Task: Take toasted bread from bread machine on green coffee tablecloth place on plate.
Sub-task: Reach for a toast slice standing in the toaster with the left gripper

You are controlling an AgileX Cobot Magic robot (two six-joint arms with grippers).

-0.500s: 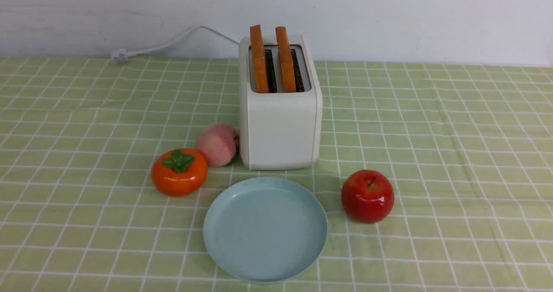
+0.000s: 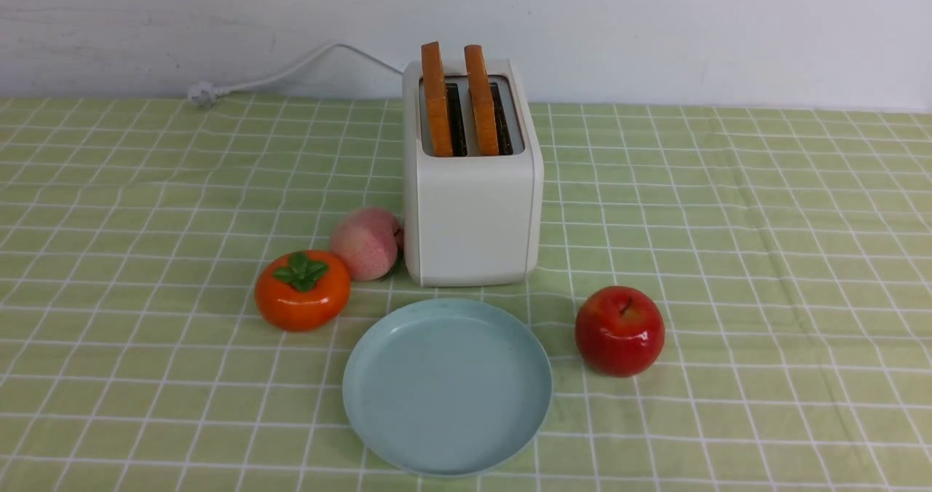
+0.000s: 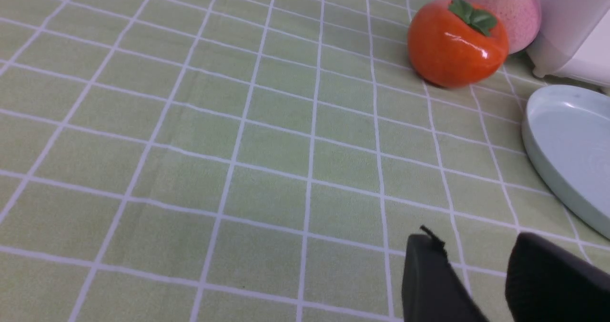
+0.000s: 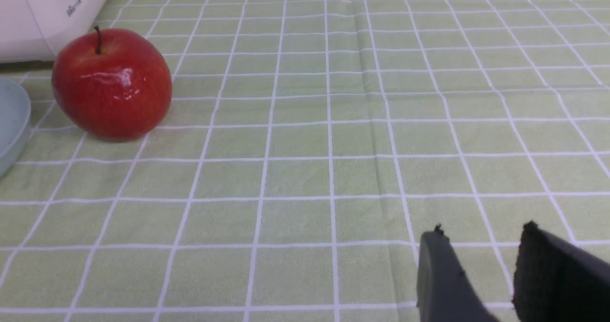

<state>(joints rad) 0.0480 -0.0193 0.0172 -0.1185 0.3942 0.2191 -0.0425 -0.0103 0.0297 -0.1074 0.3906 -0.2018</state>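
Observation:
The white bread machine (image 2: 472,208) stands at the middle back of the green coffee tablecloth (image 2: 764,259). Two slices of toasted bread (image 2: 437,99) (image 2: 480,100) stand upright in its slots, orange crust edges showing. The pale blue plate (image 2: 447,386) lies empty in front of it, and its rim shows in the left wrist view (image 3: 567,155) and the right wrist view (image 4: 12,126). Neither arm shows in the front view. My left gripper (image 3: 476,243) is open and empty over bare cloth, apart from the plate. My right gripper (image 4: 481,234) is open and empty over bare cloth.
An orange persimmon (image 2: 302,290) and a pink peach (image 2: 366,244) sit left of the bread machine. A red apple (image 2: 619,330) sits right of the plate. A white power cord (image 2: 291,70) runs along the back wall.

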